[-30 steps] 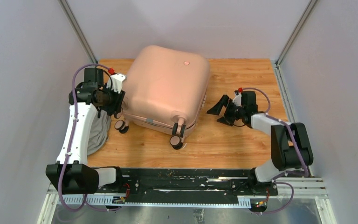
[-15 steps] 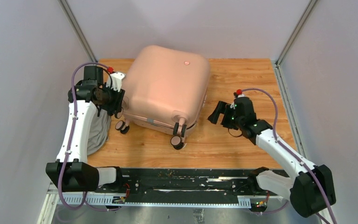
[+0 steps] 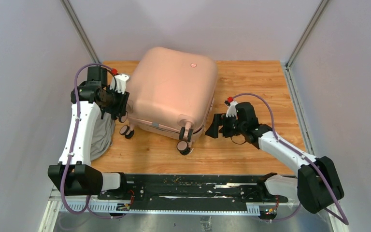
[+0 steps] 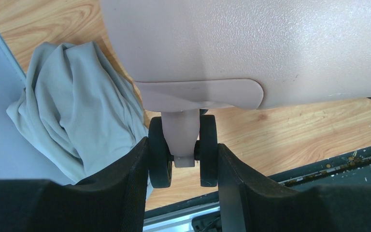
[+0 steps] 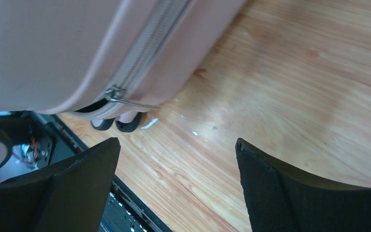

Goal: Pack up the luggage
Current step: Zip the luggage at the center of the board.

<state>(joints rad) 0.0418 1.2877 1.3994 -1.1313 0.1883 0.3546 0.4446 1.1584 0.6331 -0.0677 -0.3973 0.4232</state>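
Swung the right jaws in, spread wide — zip pull (image 5: 121,98) just ahead of them, untouched. Left jaws as before, pinching a wheel (image 4: 207,150). Luggage (image 3: 171,89) shut on the worktop (image 3: 251,77), between both jaws — probably finishing the zip next.

No legible text, numbers or brand names anywhere in view, only a small reddish mark (image 3: 193,65) on the upper shell of the pale pink suitcase (image 3: 171,92), near its far right corner, too small to read.
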